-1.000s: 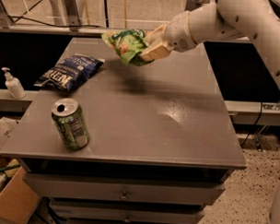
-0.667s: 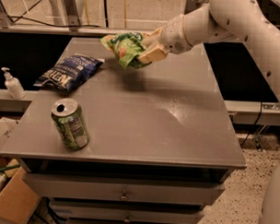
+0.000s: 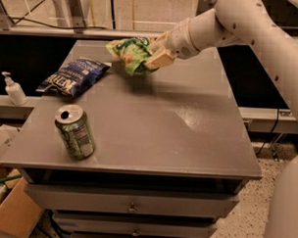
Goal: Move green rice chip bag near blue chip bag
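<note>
The crinkled bright-green rice chip bag (image 3: 127,54) has drifted slightly left and lower, clamped in the tan end effector (image 3: 153,52) above the grey counter (image 3: 187,142), just right of the flat navy-blue chip bag (image 3: 74,76)

the gripper (image 3: 157,50) is clamping the green rice chip bag (image 3: 127,54) above the table (image 3: 188,127), near the blue chip bag (image 3: 74,77).

I can't read the blue chip bag's (image 3: 74,77) white lettering; the tool (image 3: 153,52) grips the green rice chip bag (image 3: 128,52) above the worktop (image 3: 187,147).
</note>
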Controlling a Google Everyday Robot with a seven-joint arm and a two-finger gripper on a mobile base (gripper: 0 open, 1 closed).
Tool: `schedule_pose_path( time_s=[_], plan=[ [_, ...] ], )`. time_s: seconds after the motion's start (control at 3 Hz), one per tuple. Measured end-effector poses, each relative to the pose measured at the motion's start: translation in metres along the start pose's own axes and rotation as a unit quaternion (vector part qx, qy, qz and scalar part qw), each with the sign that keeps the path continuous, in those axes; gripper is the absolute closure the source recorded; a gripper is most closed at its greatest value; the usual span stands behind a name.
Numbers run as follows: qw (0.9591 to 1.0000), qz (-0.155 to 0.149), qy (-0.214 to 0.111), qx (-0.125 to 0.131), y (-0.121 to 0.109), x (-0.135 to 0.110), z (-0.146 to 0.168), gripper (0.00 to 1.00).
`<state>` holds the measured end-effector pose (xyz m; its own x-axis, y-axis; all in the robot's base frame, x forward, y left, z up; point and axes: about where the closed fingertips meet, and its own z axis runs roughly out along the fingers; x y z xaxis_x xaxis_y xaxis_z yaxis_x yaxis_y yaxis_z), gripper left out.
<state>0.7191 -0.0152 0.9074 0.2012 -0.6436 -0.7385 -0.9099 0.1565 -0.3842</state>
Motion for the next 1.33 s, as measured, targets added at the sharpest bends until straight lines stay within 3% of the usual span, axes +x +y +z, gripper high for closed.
schedule_pose_path(
  time_s=[1.0, 1.33],
  plan=[
    [0.9997, -0.011, 0.023, 0.002, -0.036, 0.026, 0.056, 1.0],
    [0.9995, 0.0, 0.008, -0.03, -0.017, 0.029, 0.083, 1.0]
  ],
)
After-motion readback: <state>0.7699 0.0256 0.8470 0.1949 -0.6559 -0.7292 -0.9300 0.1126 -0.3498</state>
